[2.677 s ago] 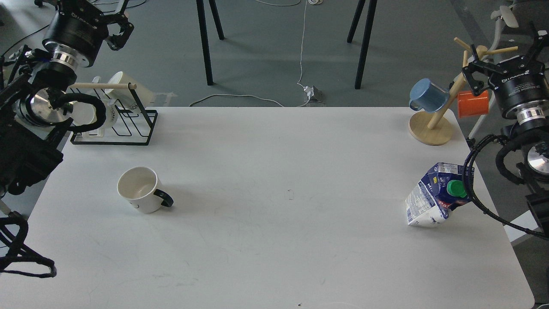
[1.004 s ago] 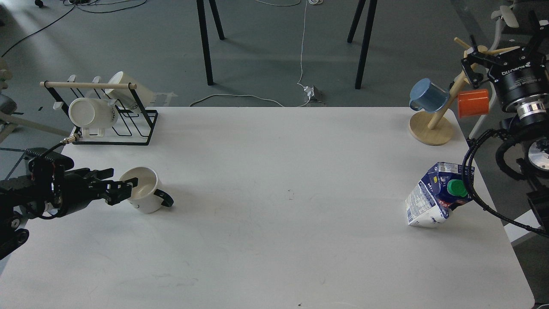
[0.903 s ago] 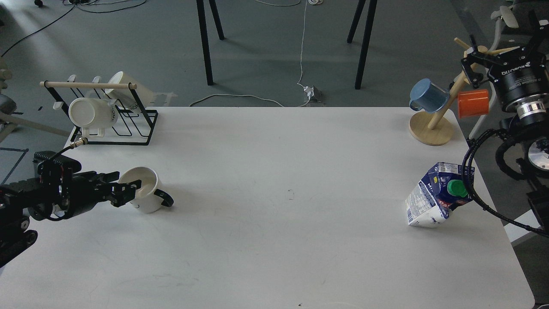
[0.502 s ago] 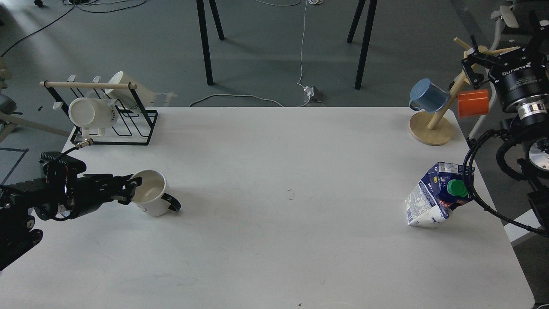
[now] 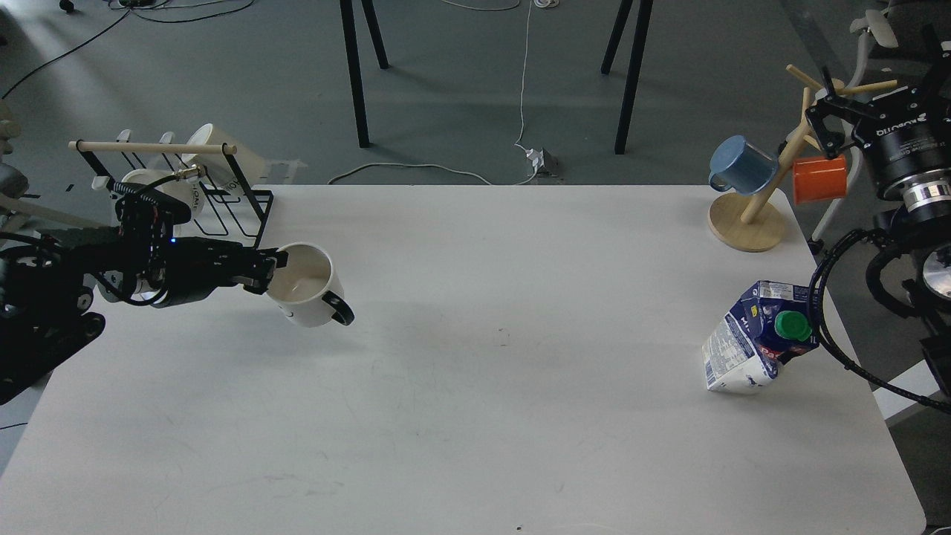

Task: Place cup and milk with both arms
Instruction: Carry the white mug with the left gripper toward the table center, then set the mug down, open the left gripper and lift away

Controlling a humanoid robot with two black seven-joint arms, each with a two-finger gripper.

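While the left tool [image 5: 269, 268] is clamping the cup [image 5: 306, 285] by its rim above the surface [image 5: 475, 416], handle pointing right (mouth up, tilted), the milk [image 5: 759, 336] is standing at the right edge; right tool [image 5: 862, 93]: open and empty.

White cup [image 5: 307, 286] with black handle, mouth up, tilted slightly, over table's left side, handle pointing right. Dented blue-and-white milk carton [image 5: 758, 338], green cap, upright, near table's right edge.
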